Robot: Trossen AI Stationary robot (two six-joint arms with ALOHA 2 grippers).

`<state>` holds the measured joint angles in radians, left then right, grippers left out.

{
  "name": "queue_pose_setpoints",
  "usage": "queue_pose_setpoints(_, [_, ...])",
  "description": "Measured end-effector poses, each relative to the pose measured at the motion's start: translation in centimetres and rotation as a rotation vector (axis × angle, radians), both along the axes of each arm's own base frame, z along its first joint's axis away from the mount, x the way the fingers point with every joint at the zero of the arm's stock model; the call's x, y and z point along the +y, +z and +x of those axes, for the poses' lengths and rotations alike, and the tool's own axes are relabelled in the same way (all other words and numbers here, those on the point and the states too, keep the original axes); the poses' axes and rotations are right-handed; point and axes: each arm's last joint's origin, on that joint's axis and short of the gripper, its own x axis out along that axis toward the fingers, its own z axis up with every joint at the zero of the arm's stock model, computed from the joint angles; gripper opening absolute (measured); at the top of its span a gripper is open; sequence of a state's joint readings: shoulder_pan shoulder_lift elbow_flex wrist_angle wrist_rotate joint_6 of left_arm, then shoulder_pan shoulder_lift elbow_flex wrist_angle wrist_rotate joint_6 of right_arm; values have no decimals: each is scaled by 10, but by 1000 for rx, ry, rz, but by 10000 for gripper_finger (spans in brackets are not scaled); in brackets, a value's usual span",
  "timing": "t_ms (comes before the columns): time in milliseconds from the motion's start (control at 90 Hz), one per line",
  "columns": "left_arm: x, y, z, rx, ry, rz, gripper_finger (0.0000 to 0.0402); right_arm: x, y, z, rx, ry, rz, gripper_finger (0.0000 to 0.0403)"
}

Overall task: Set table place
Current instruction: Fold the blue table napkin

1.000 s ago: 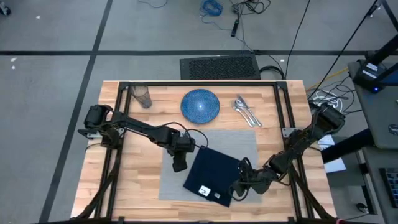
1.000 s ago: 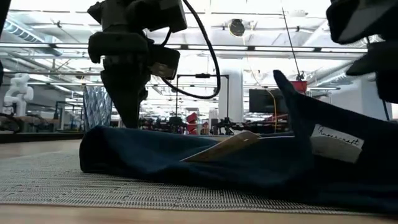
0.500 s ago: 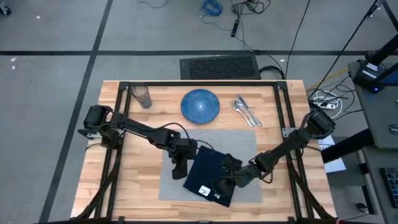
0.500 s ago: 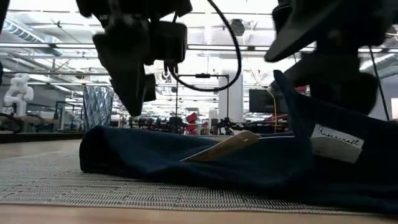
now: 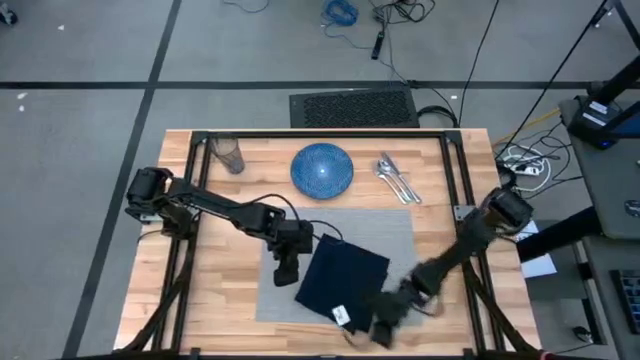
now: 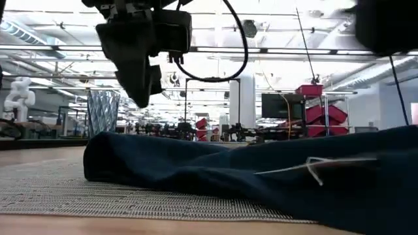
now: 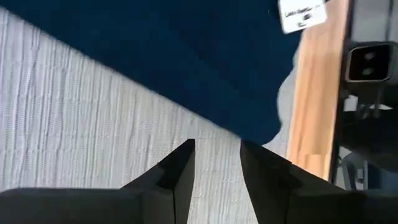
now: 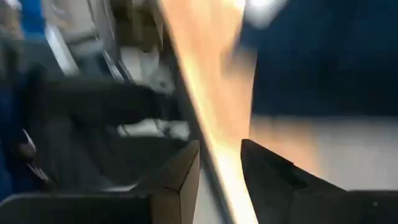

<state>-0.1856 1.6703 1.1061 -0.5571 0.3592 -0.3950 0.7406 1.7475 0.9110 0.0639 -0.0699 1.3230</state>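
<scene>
One table (image 5: 210, 290) carries one grey placemat (image 5: 400, 235), one navy napkin (image 5: 345, 275), one blue plate (image 5: 322, 168), one glass (image 5: 229, 155) and a cutlery cluster (image 5: 397, 178) (pieces too small to count). The left gripper (image 5: 286, 272), fingers slightly apart and empty, hovers beside the napkin. The right gripper (image 5: 383, 327), blurred, fingers narrowly apart, has pulled back toward the table's near edge, and the napkin's raised corner has dropped flat.

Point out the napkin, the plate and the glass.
napkin (image 5: 340, 276), high view, middle of the navy cloth.
plate (image 5: 322, 169), high view, centre of the blue disc.
glass (image 5: 229, 155), high view, its rim.
</scene>
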Motion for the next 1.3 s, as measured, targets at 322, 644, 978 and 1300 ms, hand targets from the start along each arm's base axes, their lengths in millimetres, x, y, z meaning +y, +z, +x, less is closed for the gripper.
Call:
queue_pose_setpoints(322, [5, -1, 1, -28, 59, 135, 113, -13, 5, -3, -111, -461, -179, 105])
queue_pose_setpoints(644, [6, -1, 2, -27, 106, 178, 113, -14, 2, 1, -93, -576, -109, 105])
queue_pose_setpoints(978, [5, -1, 2, -26, 96, 159, 113, 11, -2, -33, -26, -734, -5, 105])
queue_pose_setpoints(1300, [5, -1, 2, -25, 95, 155, 113, 8, -6, -29, -30, -749, -21, 124])
